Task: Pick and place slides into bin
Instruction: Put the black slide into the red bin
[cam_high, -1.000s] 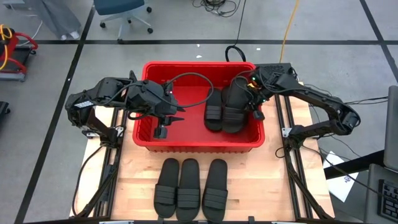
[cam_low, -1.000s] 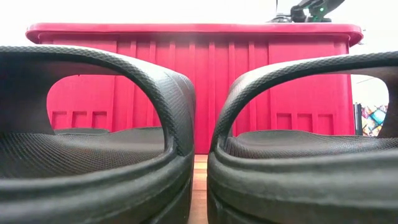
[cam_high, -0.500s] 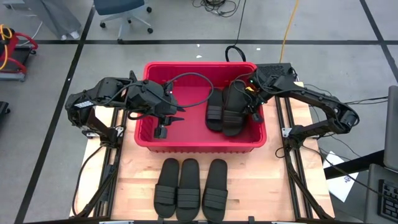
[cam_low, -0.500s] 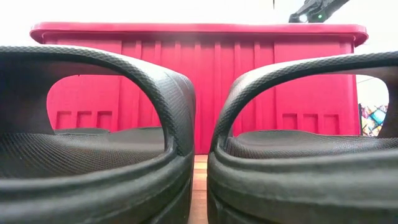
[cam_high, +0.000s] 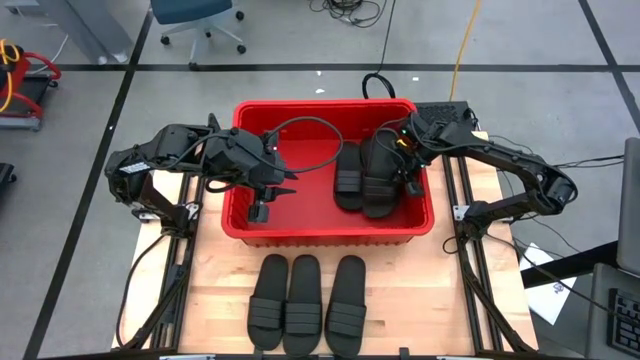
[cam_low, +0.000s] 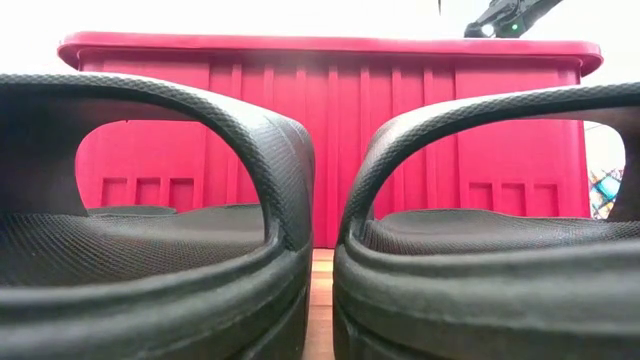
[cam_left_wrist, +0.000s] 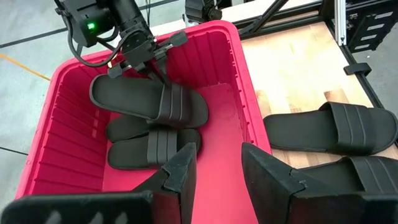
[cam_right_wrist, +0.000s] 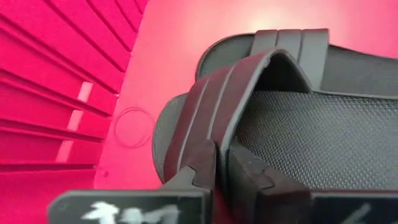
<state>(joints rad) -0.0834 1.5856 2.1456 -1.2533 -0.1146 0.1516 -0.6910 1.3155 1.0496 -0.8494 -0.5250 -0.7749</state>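
Observation:
The red bin (cam_high: 320, 232) stands at the table's middle. In its right half lie three black slides. The top slide (cam_left_wrist: 130, 99) rests across the two lower slides (cam_left_wrist: 149, 149), and my right gripper (cam_left_wrist: 160, 71) is shut on its strap. My left gripper (cam_left_wrist: 217, 168) hangs open over the bin's left half, touching nothing. Three more slides (cam_high: 305, 300) lie side by side, soles down, on the wood near the table's front edge. Two of them (cam_low: 150, 250) fill the low view in front of the bin's wall (cam_low: 330, 140). My right gripper (cam_right_wrist: 224, 158) pinches the top slide's strap at its edge (cam_right_wrist: 217, 134), one finger over the strap and one under it, above the footbed. The fingers slant down from the table's far right. The slide lies sole down on the two slides beneath it.
The left half of the bin's floor (cam_high: 300, 200) is bare red plastic. A black cable (cam_high: 310, 140) loops from the left arm over the bin's far part. Metal rails (cam_high: 180, 260) run along both table sides. An office chair (cam_high: 195, 20) stands on the floor beyond.
The bin has slid a little toward the table's right edge, carrying the slides inside it. My right gripper has stayed on the top slide's strap as that slide settled onto the other two.

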